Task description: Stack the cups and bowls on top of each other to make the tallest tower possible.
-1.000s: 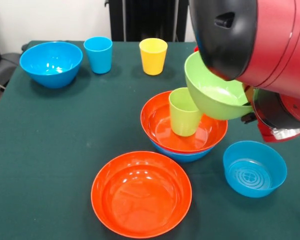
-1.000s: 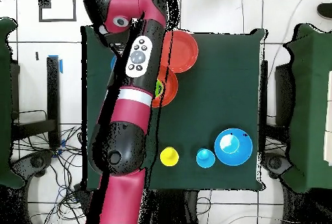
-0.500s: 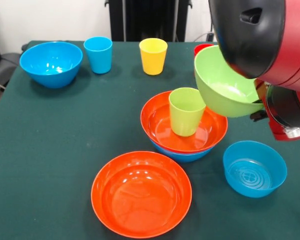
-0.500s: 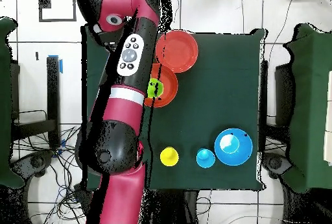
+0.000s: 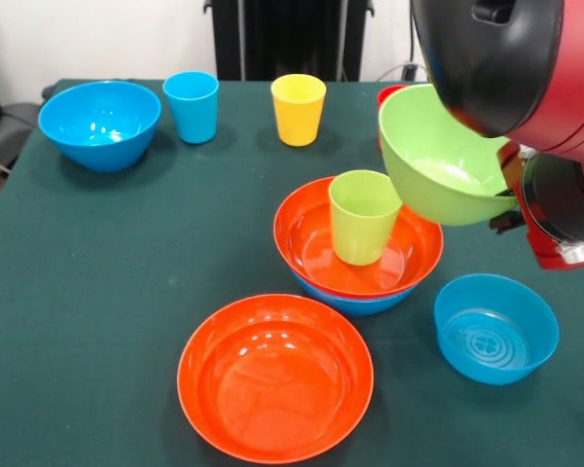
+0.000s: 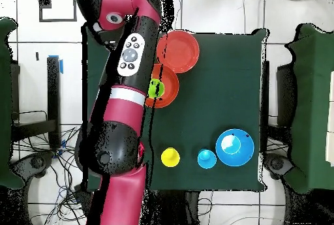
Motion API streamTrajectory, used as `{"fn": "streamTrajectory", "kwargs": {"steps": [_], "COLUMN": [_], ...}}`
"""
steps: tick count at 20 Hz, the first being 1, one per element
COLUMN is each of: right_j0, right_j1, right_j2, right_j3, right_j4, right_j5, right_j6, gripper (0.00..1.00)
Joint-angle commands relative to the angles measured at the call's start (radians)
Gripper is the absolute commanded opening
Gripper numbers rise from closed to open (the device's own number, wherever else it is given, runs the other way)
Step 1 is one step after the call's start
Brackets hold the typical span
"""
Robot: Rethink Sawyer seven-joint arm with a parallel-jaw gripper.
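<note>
The jaws are hidden behind the red and black arm (image 5: pixel 526 78) in the front view and under it in the overhead view, so how far they stand open cannot be told. The lime green bowl (image 5: pixel 436 161) hangs tilted in the air directly at the arm's end, clear of the counter (image 5: pixel 97 292); the point of grasp on its rim is concealed.

Positions relative to the jaws, front view:
- Green cup (image 5: pixel 362 216): just beside and below the raised bowl, on its left. It stands upright inside an orange bowl (image 5: pixel 311 243), which is nested in a blue bowl (image 5: pixel 355 302); only the blue rim shows beneath.
- Second orange bowl (image 5: pixel 275 377): lower left of the jaws, apart from the nested pair, resting empty on the counter.
- Smaller blue bowl (image 5: pixel 494 328): directly below the jaws, alone on the counter.
- Red cup (image 5: pixel 390 94): behind the raised bowl, only a sliver of rim visible.
- Yellow cup (image 5: pixel 298 109): upright, to the left and beyond.
- Blue cup (image 5: pixel 191 106): upright, farther left.
- Deep blue bowl (image 5: pixel 99 124): farthest left, just beside the blue cup.

In the overhead view the arm covers the raised bowl and part of the nested pair.
</note>
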Motion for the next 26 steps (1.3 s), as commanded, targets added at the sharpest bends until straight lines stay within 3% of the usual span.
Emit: {"fn": "streamTrajectory", "kwargs": {"steps": [1,14,22,26], "right_j0": [-0.012,-0.003,-0.011,-0.001], "right_j1": [-0.016,-0.009,-0.015,-0.021], "right_j2": [0.066,0.172,0.171,0.206], "right_j3": [-0.027,-0.005,-0.006,0.006], "right_j4": [-0.105,-0.204,-0.203,-0.234], "right_j5": [0.024,0.008,0.02,0.022], "right_j6": [-0.325,-0.354,-0.368,-0.373], "gripper": [0.0,0.0,0.0,0.0]}}
